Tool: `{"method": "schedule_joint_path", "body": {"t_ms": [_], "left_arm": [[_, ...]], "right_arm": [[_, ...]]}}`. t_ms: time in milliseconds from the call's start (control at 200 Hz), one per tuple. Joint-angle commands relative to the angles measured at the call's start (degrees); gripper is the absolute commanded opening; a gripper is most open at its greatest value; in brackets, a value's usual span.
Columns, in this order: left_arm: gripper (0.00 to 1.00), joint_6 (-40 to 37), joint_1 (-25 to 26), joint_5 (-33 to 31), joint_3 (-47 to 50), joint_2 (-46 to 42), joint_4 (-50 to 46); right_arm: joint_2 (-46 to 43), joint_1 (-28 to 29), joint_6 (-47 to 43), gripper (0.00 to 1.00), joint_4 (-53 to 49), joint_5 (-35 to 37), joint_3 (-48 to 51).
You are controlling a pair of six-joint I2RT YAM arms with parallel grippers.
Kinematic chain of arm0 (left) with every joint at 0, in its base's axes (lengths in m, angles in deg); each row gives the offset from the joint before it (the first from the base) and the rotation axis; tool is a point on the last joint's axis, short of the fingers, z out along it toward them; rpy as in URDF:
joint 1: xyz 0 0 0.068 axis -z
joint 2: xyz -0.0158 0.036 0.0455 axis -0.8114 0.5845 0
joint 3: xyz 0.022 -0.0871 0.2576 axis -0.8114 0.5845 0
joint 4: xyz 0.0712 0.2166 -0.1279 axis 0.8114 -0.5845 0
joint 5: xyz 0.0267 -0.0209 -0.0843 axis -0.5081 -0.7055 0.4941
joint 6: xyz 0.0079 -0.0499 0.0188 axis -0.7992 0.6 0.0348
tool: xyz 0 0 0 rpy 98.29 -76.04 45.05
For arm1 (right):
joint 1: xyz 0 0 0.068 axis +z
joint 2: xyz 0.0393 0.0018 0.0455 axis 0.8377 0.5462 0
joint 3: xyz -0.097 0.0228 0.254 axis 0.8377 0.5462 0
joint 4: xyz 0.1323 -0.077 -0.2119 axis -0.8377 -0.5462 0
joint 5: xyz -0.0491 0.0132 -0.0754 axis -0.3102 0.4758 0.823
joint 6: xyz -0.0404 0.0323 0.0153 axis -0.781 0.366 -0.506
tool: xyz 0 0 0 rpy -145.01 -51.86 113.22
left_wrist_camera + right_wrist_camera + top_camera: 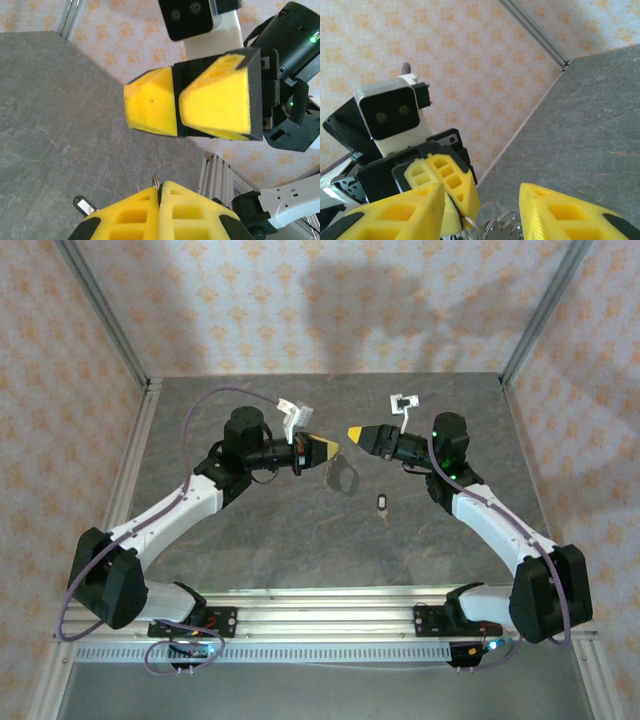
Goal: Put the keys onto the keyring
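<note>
**Left end effector pinches the keyring, key lies on the table**

Yellow foam fingers of the left end effector [160,194] are nearest in the left wrist view. They are pressed together, and a small piece of the thin silvery metal keyring [156,180] sticks out between their tips.

From above, the left arm [170,515] reaches up from its base and bends to the right. Its end effector [328,447] is held above the grey table [250,540]. The right arm [490,525] bends to the left in a mirrored way. The right end effector [352,432] is tip to tip with the left one, near but apart, and its fingers are spread open [481,190].

The keyring [340,478] hangs under the left tips. The tiny key with dark head and pale blade [385,503] lies flat on the table, below the right end effector and apart from both.
</note>
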Motion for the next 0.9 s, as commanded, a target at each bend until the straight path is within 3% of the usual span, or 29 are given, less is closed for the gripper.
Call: {"method": "schedule_joint_path", "body": {"t_ms": [0,325,896], "left_arm": [[0.00,1.20,-0.52,2.44,-2.85,0.53,4.36],[0.00,1.83,-0.55,3.16,-5.07,1.96,4.42],[0.00,1.47,-0.54,3.19,-6.25,2.94,3.75]], "right_arm": [[-0.09,-0.29,0.61,0.43,5.08,-2.56,0.66],[0.30,-0.06,1.33,0.41,7.68,-4.00,2.28],[0.92,1.60,1.42,0.29,9.41,-4.95,3.18]]}}
